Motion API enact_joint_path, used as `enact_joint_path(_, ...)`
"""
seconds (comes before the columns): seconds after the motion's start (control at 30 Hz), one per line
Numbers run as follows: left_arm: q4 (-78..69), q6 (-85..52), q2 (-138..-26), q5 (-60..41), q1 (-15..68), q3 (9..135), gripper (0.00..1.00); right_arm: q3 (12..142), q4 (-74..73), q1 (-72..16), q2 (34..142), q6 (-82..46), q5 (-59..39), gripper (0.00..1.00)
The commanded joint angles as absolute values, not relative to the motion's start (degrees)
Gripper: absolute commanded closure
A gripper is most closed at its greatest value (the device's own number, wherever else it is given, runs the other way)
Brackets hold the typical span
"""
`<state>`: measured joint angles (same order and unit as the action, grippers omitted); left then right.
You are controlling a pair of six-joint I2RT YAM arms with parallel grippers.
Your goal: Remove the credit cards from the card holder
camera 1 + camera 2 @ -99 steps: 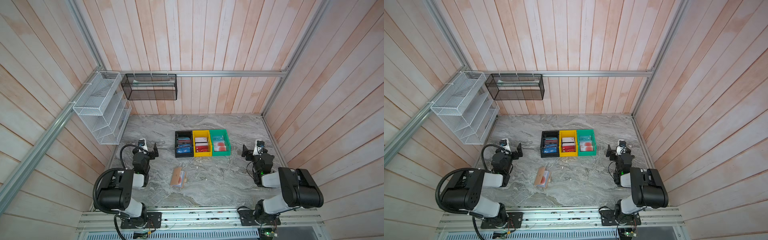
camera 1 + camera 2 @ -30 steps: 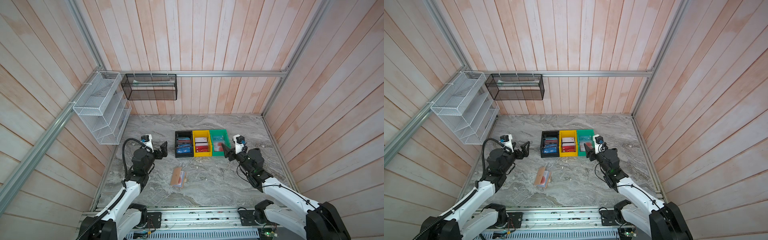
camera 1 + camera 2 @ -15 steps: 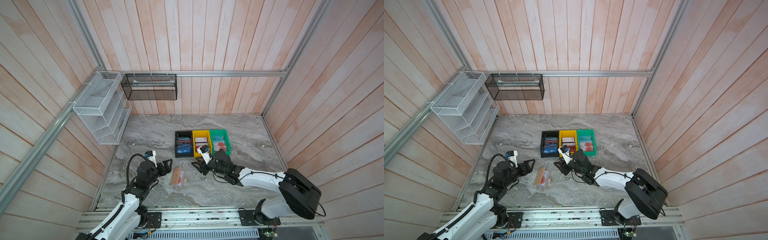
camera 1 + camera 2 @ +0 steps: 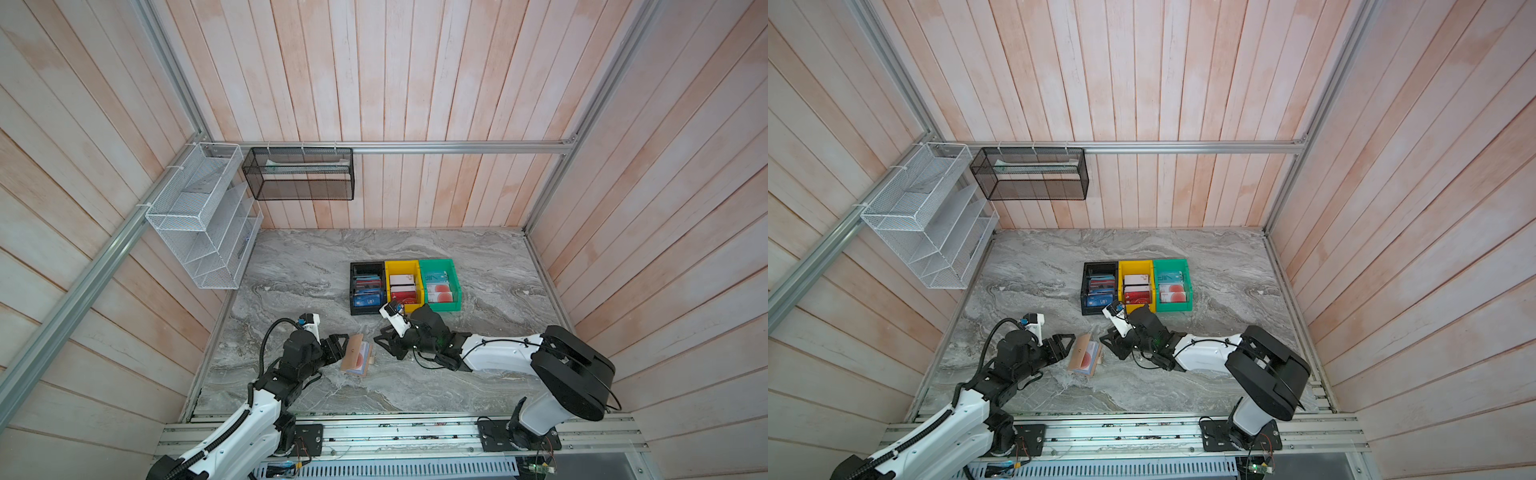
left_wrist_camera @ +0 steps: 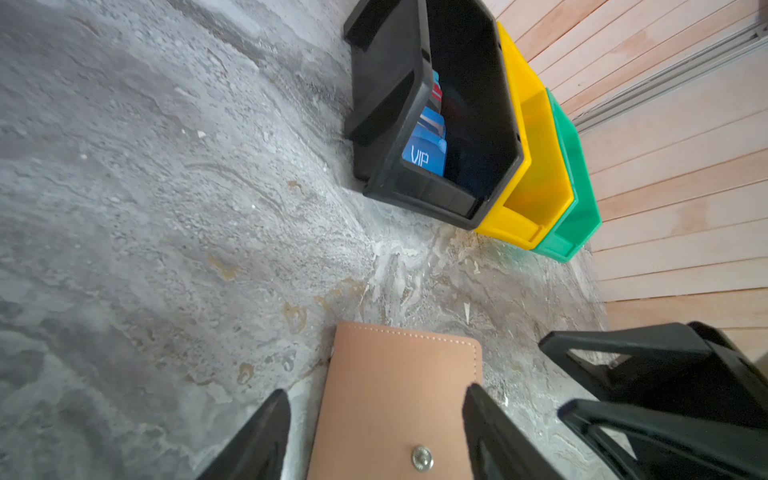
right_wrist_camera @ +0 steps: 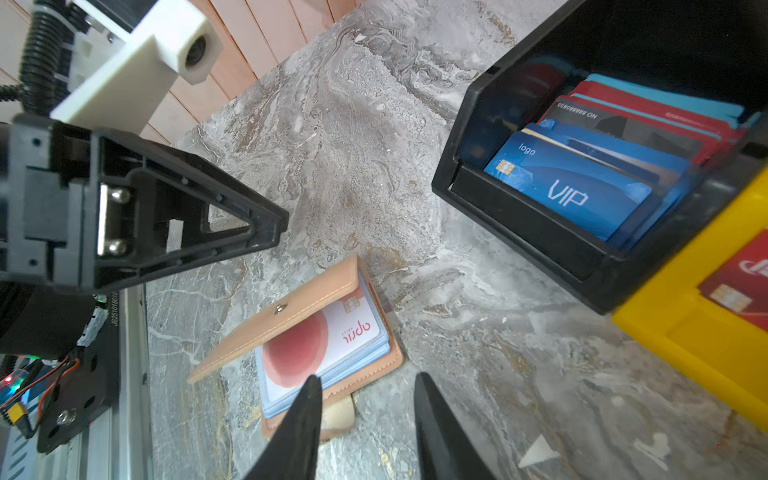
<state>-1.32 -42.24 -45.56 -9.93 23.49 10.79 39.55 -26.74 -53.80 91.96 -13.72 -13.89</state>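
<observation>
With the left end effector (image 5: 376,390) half-open short of the raised cover of the card holder (image 6: 286,322) and the right end effector (image 6: 366,376) half-open, empty, just short of the sleeved white credit card (image 6: 307,349), a grazing pinch could drag the unpinned holder across the tabletop (image 6: 353,166).

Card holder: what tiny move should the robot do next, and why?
Probably close the left gripper on the tan cover of the card holder. Its jaws stand apart just short of that half-lifted cover, gripping nothing yet. Holding it should keep the white card uncovered for the open right gripper hovering near it.
</observation>
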Motion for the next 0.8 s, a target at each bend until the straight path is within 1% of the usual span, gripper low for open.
enact_joint_path(0.0,-2.3,-43.7,-46.4,-8.7,24.8,9.5,0.41,42.1,-25.0,-54.2,94.2,-13.1,-12.9,0.65)
enact_joint_path(0.1,-2.2,-44.4,-47.6,-8.6,26.1,9.3,0.48,43.9,-23.3,-54.4,96.3,-12.5,-12.8,0.69)
enact_joint_path(0.23,-2.0,-45.9,-48.2,-7.4,28.6,9.0,0.52,45.8,-21.5,-54.8,98.2,-11.5,-12.5,0.69)
enact_joint_path(0.33,-1.6,-47.5,-47.9,-6.2,30.8,8.7,0.53,46.9,-20.4,-55.3,99.2,-10.7,-11.8,0.69)
enact_joint_path(0.37,-0.5,-48.2,-47.7,-5.9,31.5,9.1,0.54,47.2,-19.8,-55.4,99.5,-10.4,-11.5,0.7)
enact_joint_path(0.4,0.7,-48.5,-47.4,-6.0,32.0,9.5,0.58,47.5,-19.5,-55.6,99.6,-10.2,-11.3,0.7)
enact_joint_path(0.53,5.9,-50.5,-45.2,-3.1,34.9,10.5,0.59,48.1,-18.8,-56.4,100.1,-10.0,-11.4,0.7)
enact_joint_path(0.6,9.1,-51.5,-43.8,-2.3,35.2,11.5,0.62,48.9,-18.2,-56.8,100.4,-9.5,-11.4,0.7)
enact_joint_path(0.77,17.2,-51.8,-40.8,-0.2,35.2,16.3,0.62,51.6,-15.5,-57.8,102.2,-7.9,-11.0,0.7)
